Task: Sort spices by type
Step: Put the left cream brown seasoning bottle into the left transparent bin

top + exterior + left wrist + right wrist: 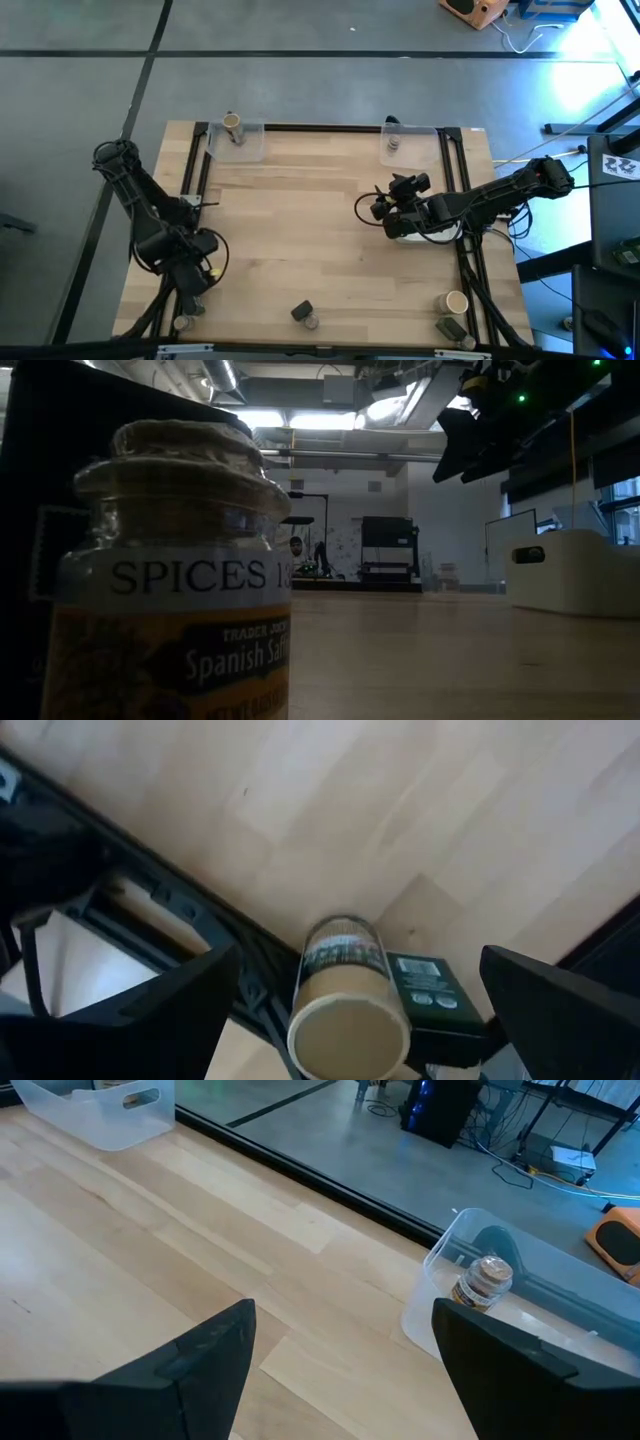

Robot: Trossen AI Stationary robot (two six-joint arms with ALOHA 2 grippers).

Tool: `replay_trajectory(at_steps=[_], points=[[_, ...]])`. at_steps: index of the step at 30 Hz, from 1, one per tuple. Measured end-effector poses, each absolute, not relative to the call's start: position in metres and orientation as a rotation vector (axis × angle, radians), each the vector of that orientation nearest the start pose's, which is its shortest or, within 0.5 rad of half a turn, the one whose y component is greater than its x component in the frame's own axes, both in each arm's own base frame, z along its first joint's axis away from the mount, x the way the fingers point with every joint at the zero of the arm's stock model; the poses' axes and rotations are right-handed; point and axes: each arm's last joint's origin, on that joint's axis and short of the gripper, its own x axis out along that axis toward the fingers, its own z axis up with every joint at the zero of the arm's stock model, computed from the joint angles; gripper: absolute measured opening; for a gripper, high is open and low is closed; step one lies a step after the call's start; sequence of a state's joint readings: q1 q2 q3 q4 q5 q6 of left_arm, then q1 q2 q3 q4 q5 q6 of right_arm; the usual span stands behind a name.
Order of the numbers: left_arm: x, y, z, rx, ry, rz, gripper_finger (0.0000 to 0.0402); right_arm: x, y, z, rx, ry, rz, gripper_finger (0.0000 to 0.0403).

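Observation:
A tan cylinder (345,1015) with a pale round top stands by the near left corner, next to a dark grey pack (425,992). My left gripper (357,965) hangs open above them, one finger to each side of the cylinder, touching nothing. My right gripper (385,208) is open with nothing between its fingers, above the table's right half beside a white bin (412,236). Another tan cylinder (232,125) stands in the far left clear tray (250,148). A tan-topped jar (483,1280) stands in the far right clear tray (440,1295).
At the near edge's middle stand a dark pack (301,311) and a small saffron jar (175,560). By the near right corner are a tan cylinder (455,301), a dark pack (452,328) and a jar (470,343). Black rails (195,170) border the table.

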State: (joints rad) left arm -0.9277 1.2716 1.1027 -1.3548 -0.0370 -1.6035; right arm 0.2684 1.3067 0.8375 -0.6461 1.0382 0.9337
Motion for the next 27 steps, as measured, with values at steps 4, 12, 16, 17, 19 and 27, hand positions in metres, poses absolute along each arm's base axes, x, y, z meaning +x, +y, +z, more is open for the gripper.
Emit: replay_trajectory(at_steps=[4, 12, 16, 17, 19, 27], points=[[0.115, -0.161, 0.277, -0.568, 1.472, 0.511, 0.0395, 0.231, 0.038, 0.227, 0.141, 0.488, -0.999, 0.0303], [0.105, -0.179, 0.266, -0.535, 1.565, 0.574, 0.0395, 0.231, 0.038, 0.227, 0.142, 0.488, -0.999, 0.0303], [0.105, -0.189, 0.258, -0.513, 1.571, 0.575, 0.0395, 0.231, 0.038, 0.227, 0.142, 0.488, -0.999, 0.0303], [0.105, -0.190, 0.257, -0.506, 1.573, 0.570, 0.0395, 0.231, 0.038, 0.227, 0.142, 0.488, -0.999, 0.0303], [0.104, -0.193, 0.254, -0.482, 1.578, 0.567, 0.0395, 0.231, 0.038, 0.227, 0.142, 0.488, -0.999, 0.0303], [0.095, -0.197, 0.251, -0.415, 1.589, 0.583, 0.0395, 0.232, 0.038, 0.228, 0.150, 0.478, -0.997, 0.0303]])
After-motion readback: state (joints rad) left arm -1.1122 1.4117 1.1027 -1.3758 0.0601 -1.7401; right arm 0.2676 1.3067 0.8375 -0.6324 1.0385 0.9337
